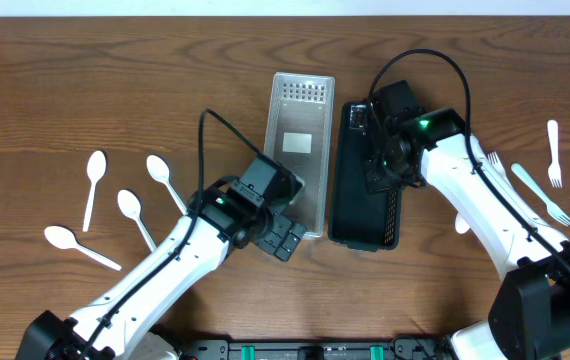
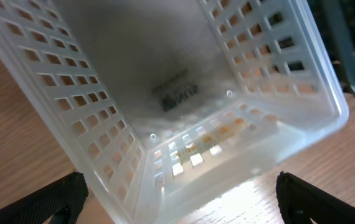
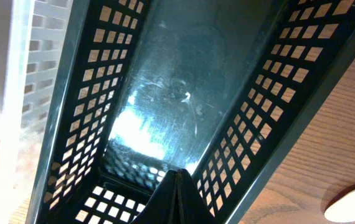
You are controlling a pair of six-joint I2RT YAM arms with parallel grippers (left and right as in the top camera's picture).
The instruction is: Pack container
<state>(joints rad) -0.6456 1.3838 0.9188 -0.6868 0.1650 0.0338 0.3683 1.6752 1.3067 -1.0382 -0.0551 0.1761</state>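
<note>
Wooden surface point(image 1: 65, 80) looks slippery: spread left fingers point(image 2: 47, 199) could shove the translucent perforated plastic basket point(image 2: 184, 93) into the black perforated plastic basket point(image 3: 165, 93), trapping closed right fingers point(image 3: 177, 199).

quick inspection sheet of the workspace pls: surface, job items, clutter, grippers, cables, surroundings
surface: wooden table, brown grain
job's things: clear basket and black basket side by side at centre, nothing seen inside either; four white spoons on the left; white forks on the right
clutter: nothing seen
grippers: left gripper, jaws open astride the clear basket's near end; right gripper, jaws shut, pointing into the black basket
cables: a black cable arches over each arm
surroundings: dark rail at the table's near edge; otherwise nothing seen
</note>
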